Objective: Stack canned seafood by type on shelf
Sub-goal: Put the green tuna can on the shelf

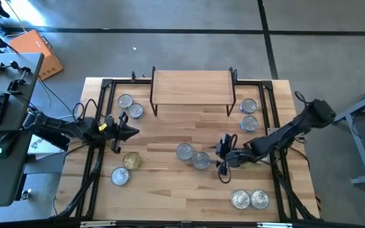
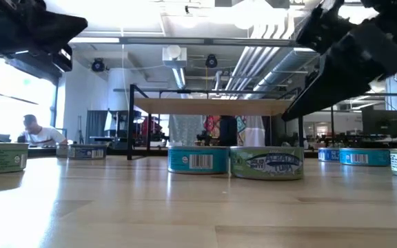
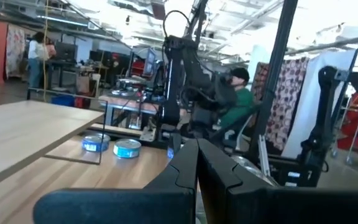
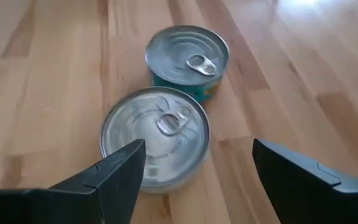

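Canned seafood: two silver-topped tins (image 1: 192, 156) touching, mid-bench, in front of the bare shelf (image 1: 193, 87); other tins scattered. Right end effector (image 4: 197, 165) spread wide just over the nearer tin (image 4: 155, 135). Left end effector (image 1: 130, 132) closed, empty, above the bench (image 1: 170, 190).

The light-wood shelf (image 1: 192, 87) on thin black legs stood bare-topped. Round tins lay flat in touching pairs around it: two silver (image 1: 130, 106) at its left, two (image 1: 248, 114) at its right, two (image 4: 156, 137) in front.
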